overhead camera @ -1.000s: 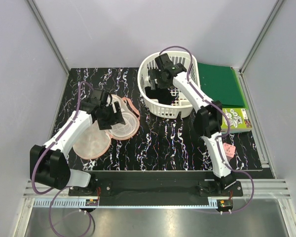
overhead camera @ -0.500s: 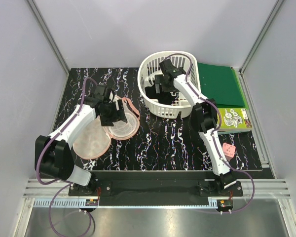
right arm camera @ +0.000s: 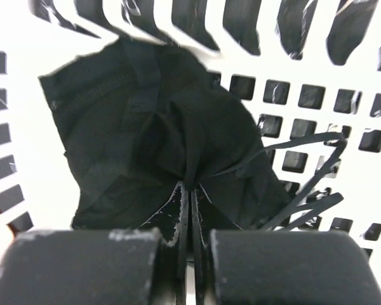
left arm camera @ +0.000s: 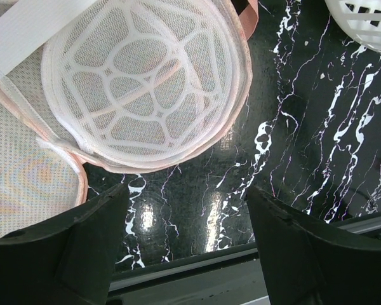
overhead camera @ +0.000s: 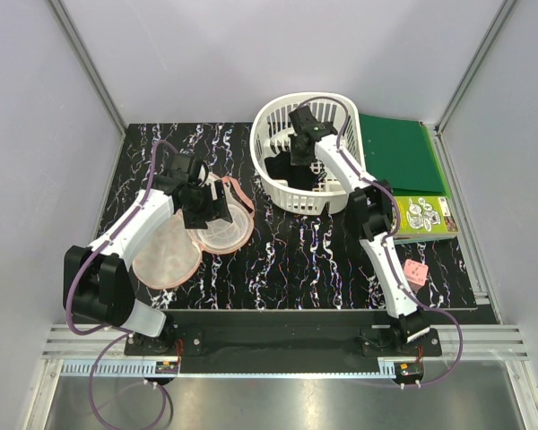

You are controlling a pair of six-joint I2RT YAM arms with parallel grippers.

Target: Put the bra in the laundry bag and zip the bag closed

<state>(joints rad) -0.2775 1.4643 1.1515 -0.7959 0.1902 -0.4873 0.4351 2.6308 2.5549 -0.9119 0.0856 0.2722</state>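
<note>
the step in hand is the pick-up of the bra (right arm camera: pixel 114 133). it lies crumpled on the floor of the white slotted basket (overhead camera: pixel 278 195), at the far middle of the black marbled table (overhead camera: pixel 305 260), with thin straps trailing off to one side. the right gripper (right arm camera: pixel 191 202) reaches down into the basket, and its fingers are pressed together on a raised fold of the black fabric, pinching it; only that fold is caught, and the rest of the garment sags on the basket floor.

the laundry bag (left arm camera: pixel 146 82) lies unzipped on the table well left of the basket, its two rounded halves spread apart and the pale mesh lining facing up. the left gripper (left arm camera: pixel 187 219) hovers just above its near edge with fingers spread wide, gripping nothing.

the next move likely calls for a straight lift that clears the basket rim without the straps snagging in the slots, then a carry leftward over the open half of the bag. the thin pinch may slip if the lift is quick.
</note>
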